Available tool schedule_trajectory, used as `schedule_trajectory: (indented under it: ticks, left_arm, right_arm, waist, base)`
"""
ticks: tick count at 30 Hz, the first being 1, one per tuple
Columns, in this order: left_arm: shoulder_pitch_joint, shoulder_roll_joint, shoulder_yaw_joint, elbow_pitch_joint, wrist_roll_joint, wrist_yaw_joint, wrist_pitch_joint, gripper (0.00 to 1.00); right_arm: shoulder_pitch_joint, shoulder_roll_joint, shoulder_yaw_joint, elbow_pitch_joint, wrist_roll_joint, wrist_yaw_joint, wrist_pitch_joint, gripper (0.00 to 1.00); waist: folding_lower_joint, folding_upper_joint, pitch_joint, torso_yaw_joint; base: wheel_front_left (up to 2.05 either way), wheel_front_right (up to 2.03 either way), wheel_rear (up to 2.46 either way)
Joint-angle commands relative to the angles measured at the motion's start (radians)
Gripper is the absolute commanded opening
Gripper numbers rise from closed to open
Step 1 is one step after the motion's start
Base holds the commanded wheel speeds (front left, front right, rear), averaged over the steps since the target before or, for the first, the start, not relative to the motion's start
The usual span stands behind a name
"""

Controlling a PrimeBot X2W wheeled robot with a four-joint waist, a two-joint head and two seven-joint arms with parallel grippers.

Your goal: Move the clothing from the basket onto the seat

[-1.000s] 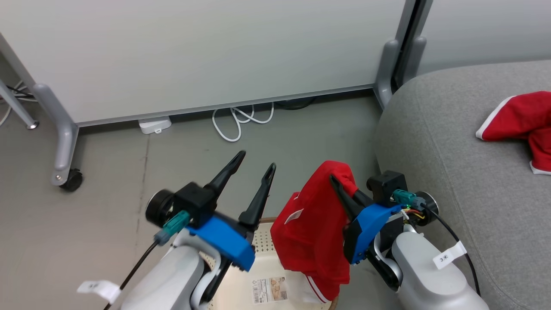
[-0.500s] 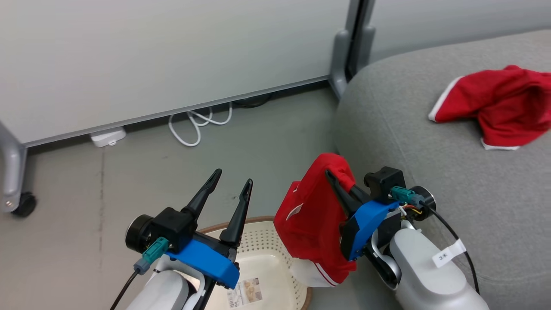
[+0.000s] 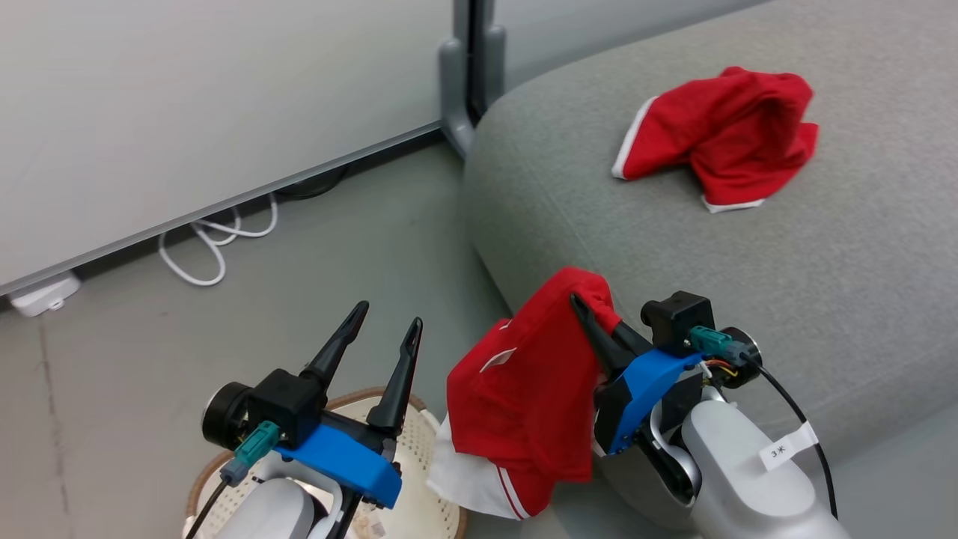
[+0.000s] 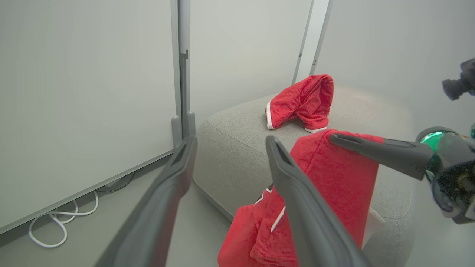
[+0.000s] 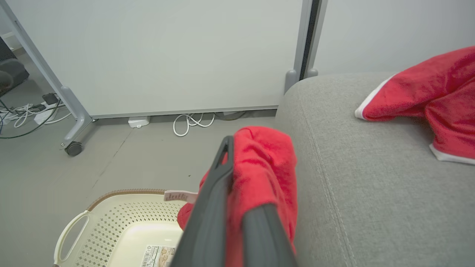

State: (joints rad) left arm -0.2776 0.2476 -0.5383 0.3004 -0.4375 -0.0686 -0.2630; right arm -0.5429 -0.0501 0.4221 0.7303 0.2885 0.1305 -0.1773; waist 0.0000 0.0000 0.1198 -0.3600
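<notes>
My right gripper [image 3: 582, 305] is shut on a bright-red garment [image 3: 524, 397] with white striped trim. The garment hangs from the fingers at the front edge of the grey seat [image 3: 748, 284], beside the basket [image 3: 419, 442]. In the right wrist view the same garment [image 5: 263, 163] drapes over my gripper [image 5: 237, 155], above the cream basket [image 5: 122, 218] with its label sticker. A second red garment [image 3: 718, 142] lies crumpled on the seat, farther back. My left gripper [image 3: 389, 314] stands open with nothing in it above the basket, and in its wrist view its fingers [image 4: 232, 141] point at the seat [image 4: 233, 148].
A white partition panel on grey posts [image 3: 464, 112] stands behind the seat's left end. A looped white cable [image 3: 213, 239] and a power strip [image 3: 45, 296] lie on the grey floor along the panel. A castor foot [image 5: 73, 148] stands farther left.
The head camera has swung right, bringing more of the seat into the picture. The right gripper still holds the garment, which now hangs beside the basket at the seat's edge.
</notes>
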Motion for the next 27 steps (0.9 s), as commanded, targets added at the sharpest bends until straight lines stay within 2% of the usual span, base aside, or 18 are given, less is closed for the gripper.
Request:
schedule_trajectory:
  ticks: [1,13,27]
  left_arm:
    - [0.013,0.005,0.003,0.003,0.010,-0.003,-0.003,1.00]
    - [0.029,0.016,0.008,0.011,0.018,-0.008,-0.003,1.00]
    - [0.005,0.019,-0.013,0.016,0.017,-0.012,0.003,1.00]
  right_arm:
    - [0.012,0.000,-0.010,-0.004,0.000,0.001,-0.007,0.00]
    - [0.024,0.000,-0.009,-0.008,0.027,0.001,-0.017,0.00]
    - [0.024,0.000,-0.042,-0.002,0.057,0.001,-0.030,0.00]
  waist:
    - [0.0000,0.0000,0.007,-0.053]
    - [0.0000,0.0000,0.011,-0.157]
    - [0.0000,0.0000,0.028,-0.153]
  base:
    - [0.00,0.00,0.00]
    - [0.00,0.00,0.00]
    - [0.00,0.00,0.00]
